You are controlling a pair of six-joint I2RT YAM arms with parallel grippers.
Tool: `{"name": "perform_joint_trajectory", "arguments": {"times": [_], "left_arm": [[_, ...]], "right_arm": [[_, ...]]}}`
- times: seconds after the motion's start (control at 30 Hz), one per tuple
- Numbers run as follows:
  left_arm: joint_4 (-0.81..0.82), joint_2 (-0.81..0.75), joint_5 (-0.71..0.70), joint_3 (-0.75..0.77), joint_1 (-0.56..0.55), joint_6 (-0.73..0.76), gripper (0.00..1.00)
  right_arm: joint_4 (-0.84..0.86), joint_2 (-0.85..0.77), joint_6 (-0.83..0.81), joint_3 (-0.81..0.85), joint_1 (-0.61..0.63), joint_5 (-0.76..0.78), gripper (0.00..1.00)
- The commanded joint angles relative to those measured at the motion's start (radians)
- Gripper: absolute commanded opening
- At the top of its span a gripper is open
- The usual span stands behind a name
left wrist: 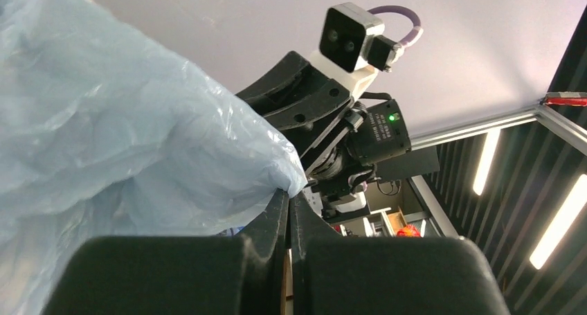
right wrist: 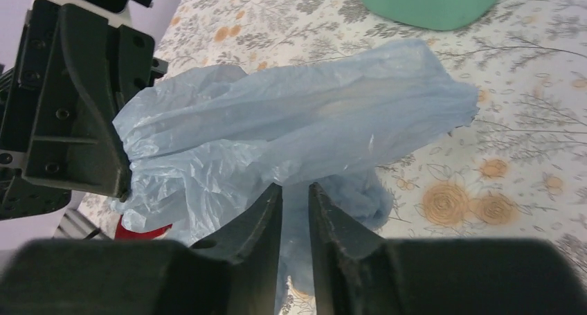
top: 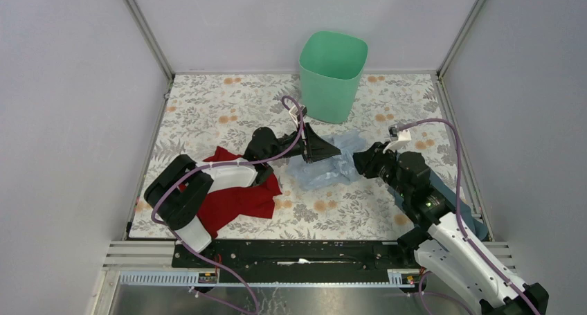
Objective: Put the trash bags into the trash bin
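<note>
A light blue trash bag (top: 331,165) hangs crumpled over mid-table. My left gripper (top: 324,147) is shut on one corner of it; in the left wrist view that corner (left wrist: 294,183) sticks out of the closed fingertips while the rest of the blue trash bag (left wrist: 104,135) billows to the left. From the right, my right gripper (top: 360,160) is at the blue trash bag (right wrist: 291,124), its jaws a narrow gap apart with the film at the right gripper's (right wrist: 295,187) tips. A red trash bag (top: 239,197) lies flat under the left arm. The mint-green trash bin (top: 332,76) stands upright at the back.
The table carries a floral cloth (top: 208,107) and is walled on three sides by grey panels. In the right wrist view the left gripper's body (right wrist: 73,107) sits left of the bag, and the bin's base (right wrist: 429,0) is at the top.
</note>
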Motion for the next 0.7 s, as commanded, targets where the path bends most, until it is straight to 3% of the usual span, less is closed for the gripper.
{"name": "perform_joint_trajectory", "arguments": {"times": [0.0, 0.1, 0.2, 0.3, 0.4, 0.47, 0.6, 0.67], "left_arm": [[0.007, -0.020, -0.028, 0.018, 0.014, 0.072, 0.00], [-0.061, -0.046, -0.040, -0.029, 0.040, 0.129, 0.00], [-0.094, -0.072, -0.061, -0.093, 0.064, 0.165, 0.00], [-0.094, -0.092, -0.059, -0.136, 0.087, 0.198, 0.00], [-0.098, -0.144, -0.056, -0.209, 0.136, 0.228, 0.00], [-0.108, -0.200, -0.050, -0.269, 0.182, 0.241, 0.00], [-0.138, -0.312, -0.057, -0.391, 0.239, 0.281, 0.00], [-0.219, -0.368, -0.071, -0.423, 0.246, 0.318, 0.00]], "right_arm": [[-0.136, -0.034, -0.142, 0.118, -0.002, 0.132, 0.23], [-0.231, -0.002, -0.228, 0.207, -0.002, 0.167, 0.14], [-0.285, 0.111, -0.281, 0.289, -0.001, 0.047, 0.19], [-0.343, 0.236, -0.276, 0.356, -0.001, -0.052, 0.40], [-0.403, 0.303, -0.236, 0.394, -0.002, -0.070, 0.48], [-0.398, 0.286, -0.189, 0.366, -0.001, -0.044, 0.55], [-0.288, 0.226, -0.079, 0.228, -0.001, -0.087, 0.88], [-0.218, 0.229, -0.029, 0.174, -0.002, -0.144, 0.95]]}}
